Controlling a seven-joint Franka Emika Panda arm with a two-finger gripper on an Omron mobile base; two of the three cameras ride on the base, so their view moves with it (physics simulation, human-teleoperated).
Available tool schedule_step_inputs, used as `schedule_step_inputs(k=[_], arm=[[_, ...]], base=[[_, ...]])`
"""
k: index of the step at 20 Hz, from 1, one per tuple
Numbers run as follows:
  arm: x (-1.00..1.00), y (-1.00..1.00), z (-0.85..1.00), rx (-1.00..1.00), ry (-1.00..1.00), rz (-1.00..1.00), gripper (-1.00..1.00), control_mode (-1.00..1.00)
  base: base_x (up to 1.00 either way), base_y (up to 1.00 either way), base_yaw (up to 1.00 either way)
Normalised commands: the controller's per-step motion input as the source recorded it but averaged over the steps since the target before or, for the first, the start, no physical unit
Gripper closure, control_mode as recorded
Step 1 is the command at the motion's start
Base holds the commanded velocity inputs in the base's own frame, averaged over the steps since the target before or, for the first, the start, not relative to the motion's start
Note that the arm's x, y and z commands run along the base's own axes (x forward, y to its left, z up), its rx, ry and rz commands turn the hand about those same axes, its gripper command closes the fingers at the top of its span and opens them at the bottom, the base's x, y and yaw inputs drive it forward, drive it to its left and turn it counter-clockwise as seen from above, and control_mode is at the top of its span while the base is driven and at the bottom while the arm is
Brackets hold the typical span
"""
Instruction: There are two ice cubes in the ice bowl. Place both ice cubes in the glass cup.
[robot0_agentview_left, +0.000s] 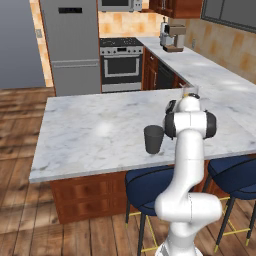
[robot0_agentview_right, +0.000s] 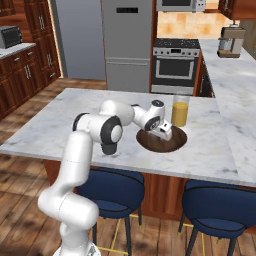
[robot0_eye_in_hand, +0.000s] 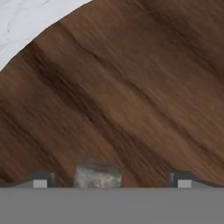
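Down inside the bowl (robot0_agentview_right: 176, 144), the gripper (robot0_eye_in_hand: 109, 183) hangs with fingers spread apart, one cube (robot0_eye_in_hand: 97, 175) between them.

The marble table (robot0_agentview_right: 60, 120) carries the bowl (robot0_agentview_right: 175, 144) under the end effector (robot0_agentview_right: 164, 134), the juice glass (robot0_agentview_right: 180, 112) just beyond, the cup (robot0_agentview_left: 153, 139) left.

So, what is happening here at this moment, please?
The white arm has its gripper low inside the ice bowl on the marble counter. One ice cube sits between the open fingers, not yet gripped. The glass cup stands apart on the counter. A glass of orange liquid stands behind the bowl.
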Motion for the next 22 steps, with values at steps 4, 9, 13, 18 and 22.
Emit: schedule_step_inputs(k=[4,9,13,18,22], arm=[[0.23,0.0,-0.16,0.0,0.0,0.0,1.0,-1.0],[-0.07,0.0,0.0,0.0,-0.01,-0.03,1.0,-1.0],[-0.4,0.0,0.18,0.0,-0.02,-0.13,1.0,-1.0],[-0.84,0.08,0.91,0.02,-0.03,-0.08,1.0,-1.0],[-0.81,0.52,1.0,0.0,-0.02,0.0,1.0,-1.0]], base=[[0.0,0.0,0.0],[0.0,0.0,0.0],[0.0,0.0,0.0],[0.0,0.0,0.0],[0.0,0.0,0.0]])
